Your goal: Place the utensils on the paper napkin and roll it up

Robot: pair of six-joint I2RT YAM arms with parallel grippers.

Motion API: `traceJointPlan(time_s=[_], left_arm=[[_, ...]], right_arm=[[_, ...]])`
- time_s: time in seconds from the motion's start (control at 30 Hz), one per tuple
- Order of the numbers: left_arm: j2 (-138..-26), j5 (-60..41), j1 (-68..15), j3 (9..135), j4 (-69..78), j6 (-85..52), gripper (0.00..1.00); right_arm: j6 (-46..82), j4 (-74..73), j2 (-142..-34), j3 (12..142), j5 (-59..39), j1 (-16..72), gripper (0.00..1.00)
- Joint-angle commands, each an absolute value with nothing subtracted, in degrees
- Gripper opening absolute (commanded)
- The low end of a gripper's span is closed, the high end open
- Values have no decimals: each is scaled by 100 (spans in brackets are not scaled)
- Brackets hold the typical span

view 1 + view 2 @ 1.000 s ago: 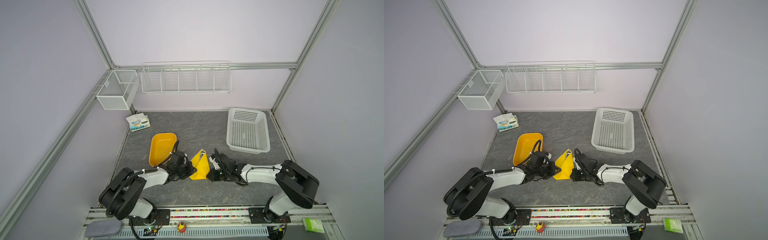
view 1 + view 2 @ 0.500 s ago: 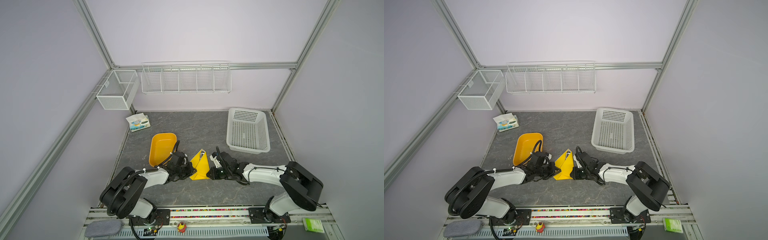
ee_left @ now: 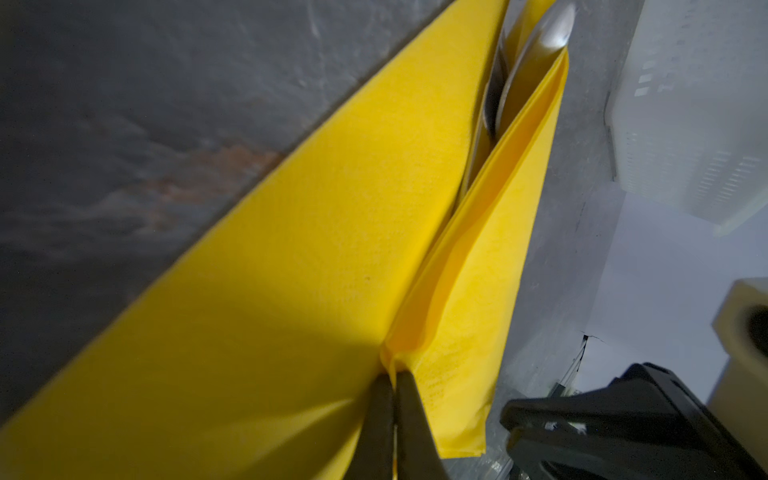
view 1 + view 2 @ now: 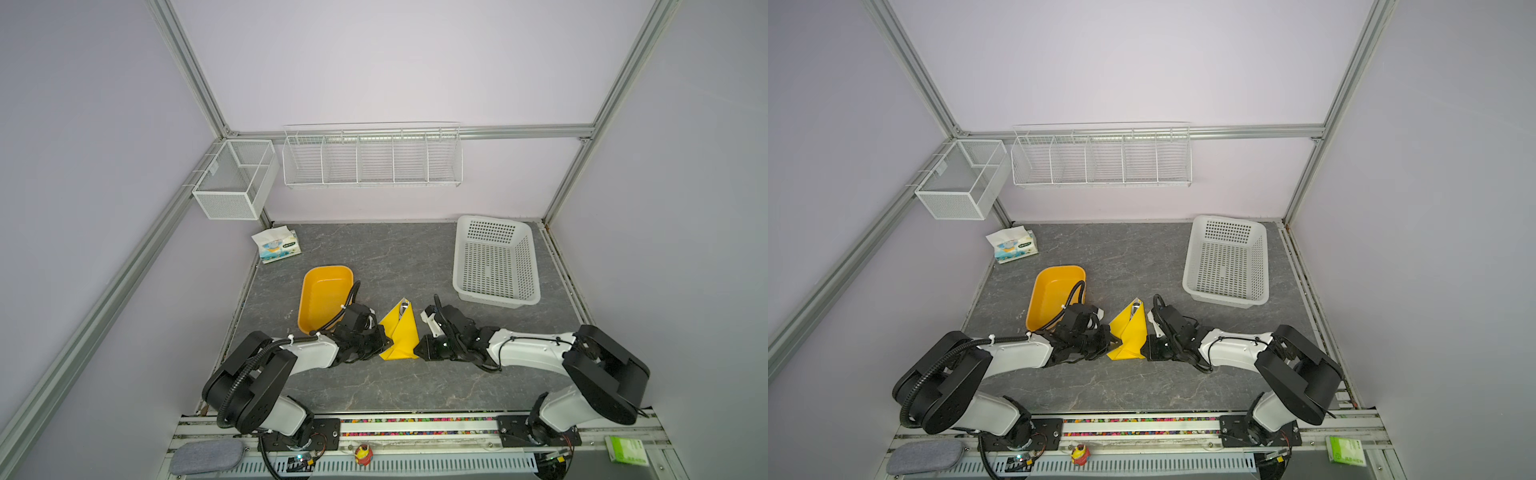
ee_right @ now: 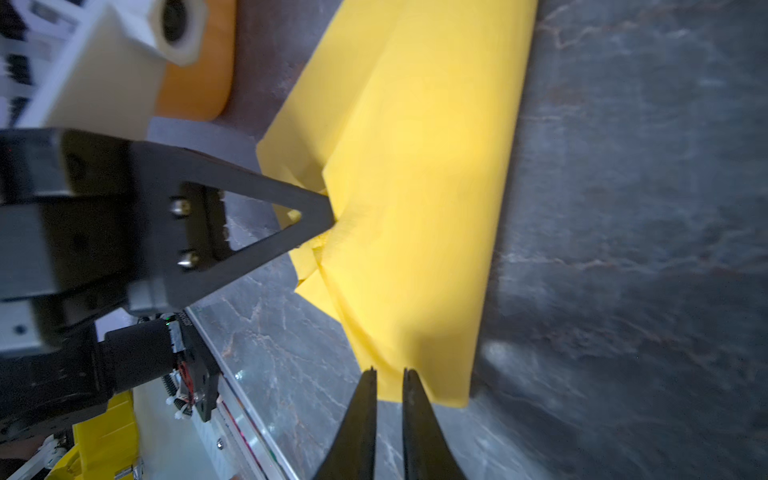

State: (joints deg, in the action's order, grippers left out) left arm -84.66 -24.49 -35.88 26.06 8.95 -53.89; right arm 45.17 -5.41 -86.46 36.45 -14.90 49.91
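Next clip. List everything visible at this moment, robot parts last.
napkin: 1, yellow, folded, table centre front
utensils: count unclear, silver, tucked inside napkin fold
tray: 1, orange-yellow, left of napkin
basket: 1, white, table's right rear
tissue pack: 1, white-blue, left rear corner
wire rack: 1, white, back wall
mesh box: 1, white, left rail
pad: 1, grey, front left
carton: 1, green-white, front right
button: 1, red-yellow, front rail
table: 1, dark grey, underneath
left gripper: 1, black, shut on napkin
right gripper: 1, black, napkin's edge, grip unclear
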Motion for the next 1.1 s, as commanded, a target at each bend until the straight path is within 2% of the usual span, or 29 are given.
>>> traceJointPlan(time_s=[0.0, 0.37, 0.63, 0.77, 1.07], left_arm=[[-8525, -2432, -3556, 2742, 835, -5310, 0], [-8545, -2469, -3551, 2775, 804, -5282, 0], [-8525, -2457, -3551, 2744, 782, -5275, 0], [-8520, -2466, -3551, 2743, 787, -5272, 0], [-8551, -2504, -3551, 2811, 819, -5248, 0]], right_arm=[[4526, -576, -8653, 3766, -1694, 5053, 16], [4766, -815, -9372, 3470, -1546, 5166, 12], [4563, -221, -8469, 3754, -1227, 5132, 14], [4570, -83, -8384, 3917, -1004, 4928, 14], [4720, -277, -9287, 4465, -1076, 4847, 14]])
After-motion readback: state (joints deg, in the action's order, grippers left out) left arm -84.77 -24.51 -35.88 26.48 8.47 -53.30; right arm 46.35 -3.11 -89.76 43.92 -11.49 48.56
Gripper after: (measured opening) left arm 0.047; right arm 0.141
